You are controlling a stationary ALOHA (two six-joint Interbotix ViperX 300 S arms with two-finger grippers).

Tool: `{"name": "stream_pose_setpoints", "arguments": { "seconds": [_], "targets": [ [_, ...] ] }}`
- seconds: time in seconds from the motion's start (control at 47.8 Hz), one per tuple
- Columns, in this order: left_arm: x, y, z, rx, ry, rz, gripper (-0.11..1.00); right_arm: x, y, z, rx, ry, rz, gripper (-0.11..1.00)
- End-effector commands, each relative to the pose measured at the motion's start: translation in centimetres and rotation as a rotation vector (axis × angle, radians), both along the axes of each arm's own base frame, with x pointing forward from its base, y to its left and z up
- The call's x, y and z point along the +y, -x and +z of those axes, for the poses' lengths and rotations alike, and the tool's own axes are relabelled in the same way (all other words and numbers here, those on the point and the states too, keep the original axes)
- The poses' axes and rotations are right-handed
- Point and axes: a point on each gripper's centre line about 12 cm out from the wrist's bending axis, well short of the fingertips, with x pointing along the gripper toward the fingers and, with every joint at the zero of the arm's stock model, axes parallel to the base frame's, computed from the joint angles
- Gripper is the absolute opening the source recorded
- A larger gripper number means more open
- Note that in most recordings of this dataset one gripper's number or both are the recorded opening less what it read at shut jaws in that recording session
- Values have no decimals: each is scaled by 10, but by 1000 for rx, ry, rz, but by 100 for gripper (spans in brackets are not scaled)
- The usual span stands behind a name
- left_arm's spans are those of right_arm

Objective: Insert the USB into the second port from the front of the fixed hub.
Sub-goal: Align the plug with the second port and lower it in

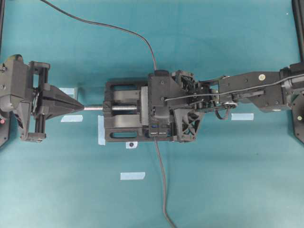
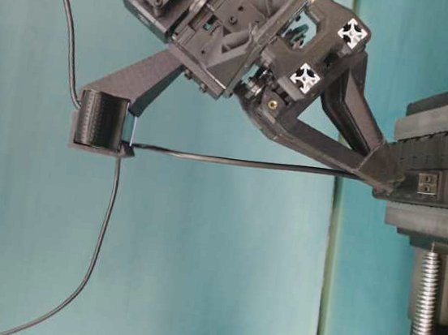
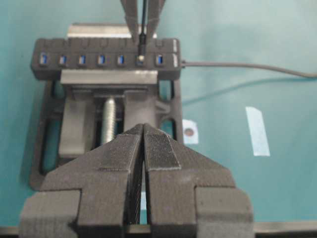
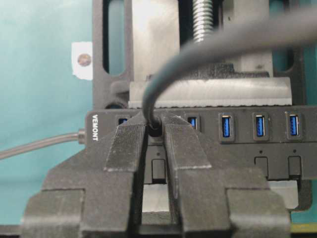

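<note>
At centre frame, the right gripper [image 4: 154,131] is pinching the USB [image 4: 155,128] plug, small and rigid on limp cable, at the fixed hub [image 4: 277,144]; the left gripper [image 3: 143,148] is sitting closed, empty.

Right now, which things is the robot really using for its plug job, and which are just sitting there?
For the job:
- the USB, pinched in the right fingers
- the fixed hub with its blue ports

Just sitting there:
- the vise gripping the hub
- the grey cable joined to the hub's end
- the blue tape strips on the table
- the left fingers, shut and empty
</note>
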Motion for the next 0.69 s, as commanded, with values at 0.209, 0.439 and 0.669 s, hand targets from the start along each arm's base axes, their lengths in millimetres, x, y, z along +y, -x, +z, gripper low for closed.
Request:
{"name": "stream_pose_setpoints", "arguments": {
  "seconds": [0.209, 0.439, 0.669],
  "targets": [
    [0, -2, 6, -21, 2, 1, 0, 1, -2, 6, -25, -7, -5, 6],
    [0, -2, 6, -21, 2, 1, 0, 1, -3, 2, -18, -7, -5, 6],
    [0, -2, 6, -23, 2, 1, 0, -1, -1, 2, 1, -8, -12, 6]
  ]
}}
